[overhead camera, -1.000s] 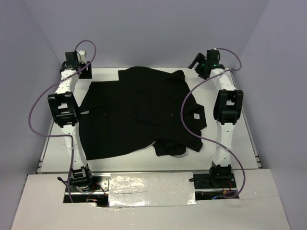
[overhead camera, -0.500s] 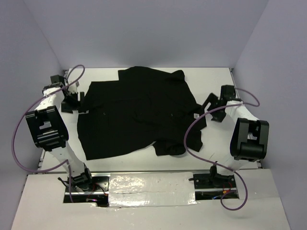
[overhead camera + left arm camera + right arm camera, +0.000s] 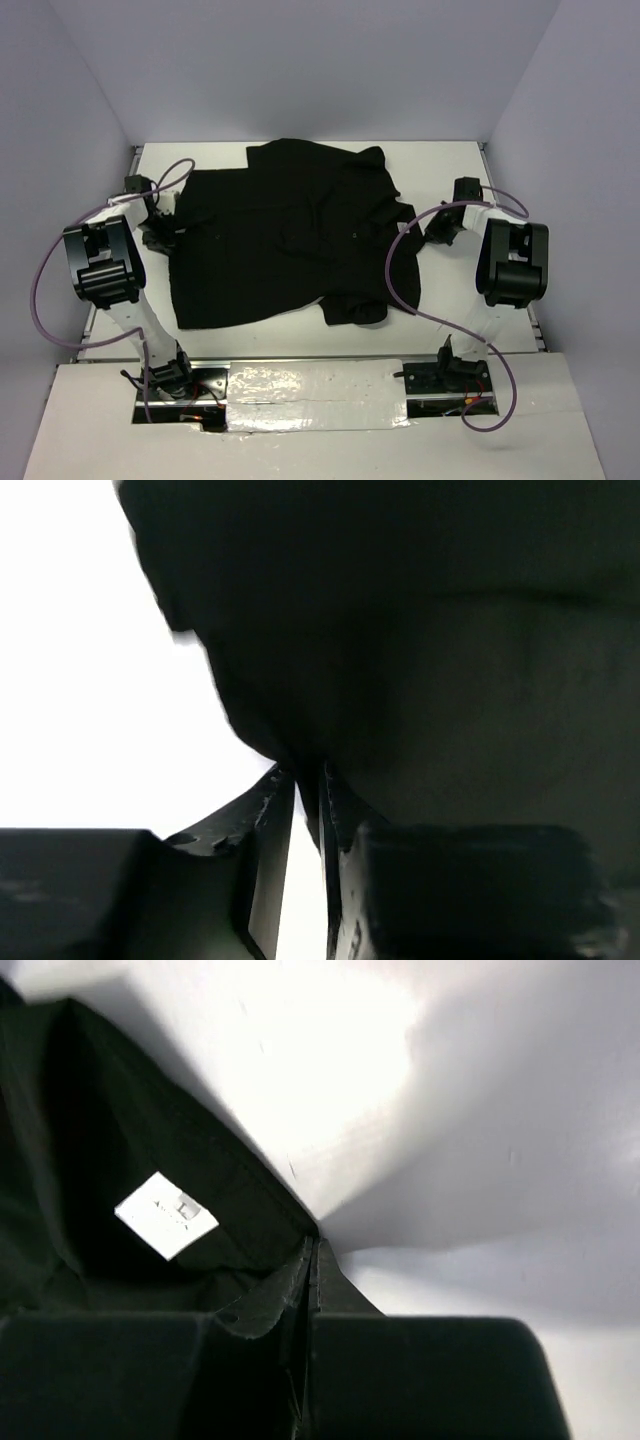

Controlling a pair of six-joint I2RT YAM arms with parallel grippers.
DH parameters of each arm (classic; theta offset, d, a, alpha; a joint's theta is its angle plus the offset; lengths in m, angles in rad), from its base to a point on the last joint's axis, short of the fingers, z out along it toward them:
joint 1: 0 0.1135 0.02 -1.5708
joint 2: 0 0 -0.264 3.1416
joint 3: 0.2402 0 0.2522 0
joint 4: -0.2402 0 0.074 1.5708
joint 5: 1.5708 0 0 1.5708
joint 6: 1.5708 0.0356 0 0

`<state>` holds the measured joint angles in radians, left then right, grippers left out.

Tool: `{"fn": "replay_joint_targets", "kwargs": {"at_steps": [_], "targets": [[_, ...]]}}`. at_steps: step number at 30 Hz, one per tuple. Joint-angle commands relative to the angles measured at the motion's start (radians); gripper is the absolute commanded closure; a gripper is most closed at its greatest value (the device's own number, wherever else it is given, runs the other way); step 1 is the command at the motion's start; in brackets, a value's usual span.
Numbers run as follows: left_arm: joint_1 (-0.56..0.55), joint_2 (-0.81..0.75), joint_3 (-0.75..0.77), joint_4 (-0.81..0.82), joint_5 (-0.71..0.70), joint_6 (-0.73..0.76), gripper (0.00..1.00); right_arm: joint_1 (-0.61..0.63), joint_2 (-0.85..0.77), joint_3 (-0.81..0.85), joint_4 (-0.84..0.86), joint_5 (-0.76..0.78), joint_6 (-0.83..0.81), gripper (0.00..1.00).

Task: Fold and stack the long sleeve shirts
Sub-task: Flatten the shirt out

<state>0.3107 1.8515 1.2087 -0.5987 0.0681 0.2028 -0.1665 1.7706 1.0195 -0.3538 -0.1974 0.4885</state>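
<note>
One black long sleeve shirt (image 3: 290, 240) lies spread over the white table, a sleeve folded under at its near edge. My left gripper (image 3: 165, 238) sits low at the shirt's left edge. In the left wrist view its tips (image 3: 308, 775) are closing on the hem of the dark cloth (image 3: 450, 630). My right gripper (image 3: 428, 228) is at the shirt's right edge. In the right wrist view its jaws (image 3: 312, 1248) are shut where the cloth edge (image 3: 100, 1140) meets them, beside a small white tag (image 3: 166, 1215).
The white table (image 3: 470, 300) is boxed in by grey walls on three sides. A purple cable (image 3: 392, 270) from the right arm loops over the shirt's right part. The left arm's cable (image 3: 40, 290) hangs off the table's left edge. Foil tape (image 3: 310, 385) covers the near edge.
Both arms have come back from the far corners and dropped to the shirt's left and right edges. The right jaws, open before, have shut at the cloth; the left are still closing.
</note>
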Motion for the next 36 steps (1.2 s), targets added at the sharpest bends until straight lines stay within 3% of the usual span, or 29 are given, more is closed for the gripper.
{"fn": "replay_joint_targets", "kwargs": {"at_steps": [1,4,7,9,11,12,13,17,21,22,23,26,31,36], "targets": [[-0.010,0.121,0.060,0.086,-0.001,0.007,0.71,-0.005,0.046,0.095,0.009,0.061,-0.011,1.00],[-0.015,0.155,0.141,0.088,-0.010,0.004,0.72,-0.004,0.073,0.189,0.003,0.058,-0.025,1.00],[-0.019,0.161,0.196,0.082,-0.007,0.015,0.64,-0.002,0.110,0.252,-0.011,0.038,-0.051,0.96],[-0.019,0.157,0.230,0.051,0.007,0.027,0.45,-0.002,0.138,0.280,-0.025,0.012,-0.065,0.82],[-0.019,0.129,0.242,0.014,0.025,0.058,0.33,-0.002,0.153,0.321,-0.057,-0.002,-0.093,0.57],[-0.018,0.111,0.239,-0.016,0.030,0.072,0.31,-0.004,0.145,0.329,-0.082,0.006,-0.097,0.49],[-0.019,0.089,0.232,-0.029,0.035,0.114,0.29,-0.005,0.112,0.315,-0.088,0.013,-0.100,0.34],[-0.009,-0.130,0.135,-0.065,0.035,0.275,0.23,-0.016,-0.066,0.205,-0.108,0.055,-0.062,0.18],[-0.007,-0.369,-0.012,-0.172,0.120,0.619,0.25,-0.013,-0.276,0.001,-0.114,0.017,-0.016,0.17],[-0.013,-0.418,-0.111,-0.250,0.172,0.817,0.26,-0.008,-0.345,-0.037,-0.111,0.000,-0.005,0.17],[-0.018,-0.519,-0.168,-0.278,0.182,0.908,0.26,-0.008,-0.374,-0.073,-0.111,-0.007,0.001,0.17],[-0.077,-0.671,-0.387,-0.311,0.106,1.128,0.25,-0.004,-0.465,-0.208,-0.106,-0.031,0.031,0.18],[-0.146,-0.764,-0.632,-0.103,-0.034,1.160,0.21,0.016,-0.523,-0.364,-0.111,-0.042,0.076,0.19],[-0.159,-0.749,-0.663,-0.030,0.016,1.098,0.20,0.051,-0.473,-0.426,-0.136,-0.040,0.078,0.19]]}}
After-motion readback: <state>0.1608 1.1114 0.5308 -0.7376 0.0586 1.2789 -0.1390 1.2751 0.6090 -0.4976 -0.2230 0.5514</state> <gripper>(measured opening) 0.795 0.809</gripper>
